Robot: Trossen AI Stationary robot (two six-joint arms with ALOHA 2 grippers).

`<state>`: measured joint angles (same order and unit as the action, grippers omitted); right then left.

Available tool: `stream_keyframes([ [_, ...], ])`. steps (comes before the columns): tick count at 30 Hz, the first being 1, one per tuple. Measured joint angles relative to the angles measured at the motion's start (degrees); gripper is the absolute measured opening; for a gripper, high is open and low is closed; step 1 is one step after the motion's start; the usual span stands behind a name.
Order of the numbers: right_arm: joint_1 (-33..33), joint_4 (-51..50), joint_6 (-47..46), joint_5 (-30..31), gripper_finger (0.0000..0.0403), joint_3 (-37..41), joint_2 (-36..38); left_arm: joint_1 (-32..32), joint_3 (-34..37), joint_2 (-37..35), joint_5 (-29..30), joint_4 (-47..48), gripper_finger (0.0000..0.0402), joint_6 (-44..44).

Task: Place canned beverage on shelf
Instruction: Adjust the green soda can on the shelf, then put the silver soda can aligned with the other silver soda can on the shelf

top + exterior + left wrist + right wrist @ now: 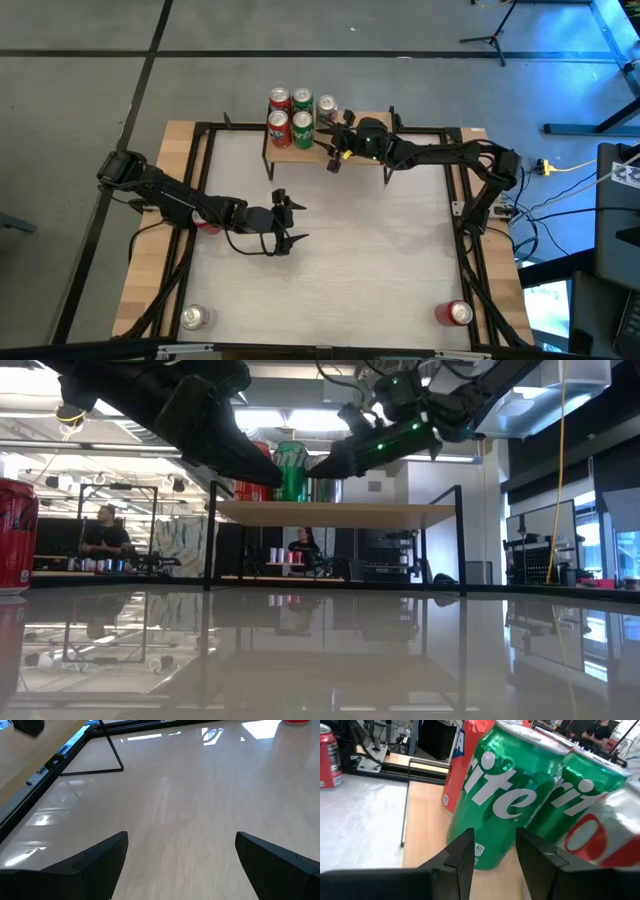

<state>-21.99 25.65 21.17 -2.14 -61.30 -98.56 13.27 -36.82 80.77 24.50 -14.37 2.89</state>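
High view, stock on the shelf (290,152): five cans grouped at its left end. The far row holds a red can (279,99), a green can (302,99) and a silver can (326,104). The near row holds a second red can (279,125) and a second green can (302,128).

Stock still on the table: one can at the near left (195,317) and one red can at the near right (457,313), both upright and well apart from the shelf, and another red can at the left, under the left arm.

Right gripper (338,143): over the shelf board, just beside the near green can. Its fingers stand a narrow gap apart with nothing between them.

Left gripper (292,222): low over mid-table, fingers spread wide, empty.

Handling, as a judgement: treat each can as stiff but thin-walled, smooth and liable to slip, and weighty if full. Take yours across the middle of the body, kept upright, with a firm but not crushing squeeze.

In the way: the black frame rails (205,180) bordering the tabletop, the shelf's thin black legs, and the packed cans themselves. You would likely need the board's free right part, which the right arm now covers.
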Motion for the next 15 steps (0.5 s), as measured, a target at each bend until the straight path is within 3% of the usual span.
stream_keyframes([
  [7, 3.4, -21.69, -1.15, 0.18, 0.014, -0.07, 11.79, 0.45, -0.02, 0.0, 0.58, -7.84, 0.0359, -0.54],
  [12, 8.07, -37.76, -3.0, -0.92, 0.014, -0.07, 20.55, 0.88, -0.02, 0.0, -2.4, -7.57, 0.0359, -1.67],
  [15, 12.01, -42.37, -4.91, -3.71, 0.014, 2.11, 24.1, 1.43, -0.02, 0.0, -2.98, -7.24, 0.0359, -0.18],
])
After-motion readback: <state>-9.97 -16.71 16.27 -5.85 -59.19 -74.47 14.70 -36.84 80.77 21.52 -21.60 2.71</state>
